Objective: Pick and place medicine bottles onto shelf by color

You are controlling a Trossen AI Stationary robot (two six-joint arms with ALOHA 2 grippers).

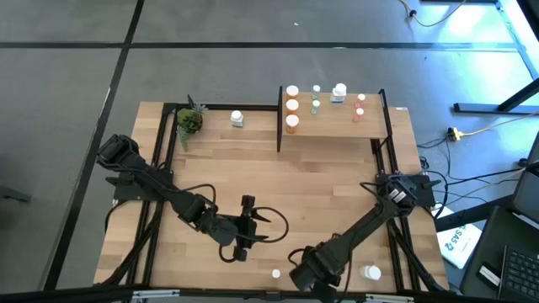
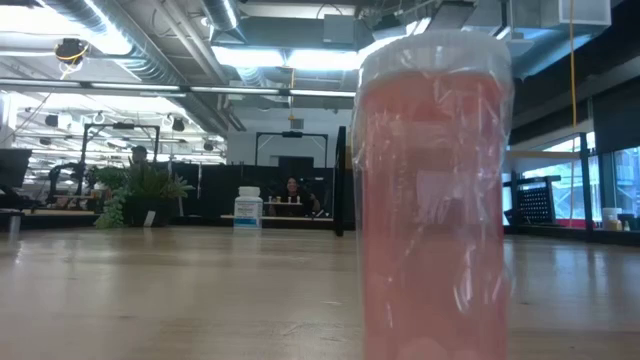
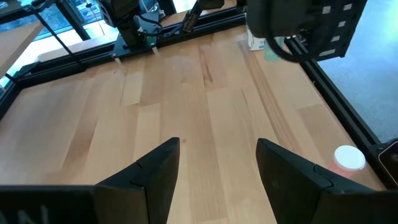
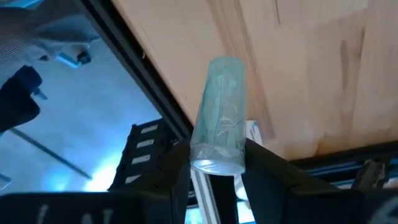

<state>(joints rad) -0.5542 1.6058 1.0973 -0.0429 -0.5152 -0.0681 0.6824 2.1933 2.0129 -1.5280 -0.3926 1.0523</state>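
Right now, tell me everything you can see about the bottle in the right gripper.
The green bottle is a small, translucent pale green cylinder with a white cap, plastic by its look. The right gripper pinches it at the cap end between both dark fingers, so its body points away from the wrist, tilted, off the tabletop.

An overhead camera is looking straight down on the whole counter, both arms and the shelf at the far edge. A second camera is sitting at counter height, facing level across the wood into the room, with a pinkish bottle standing very close and filling much of its right side. The left wrist camera is looking down past its own end effector at the boards, sharing that pinkish bottle. The right wrist camera is peering closely past its end effector at a green bottle and the counter's edge.
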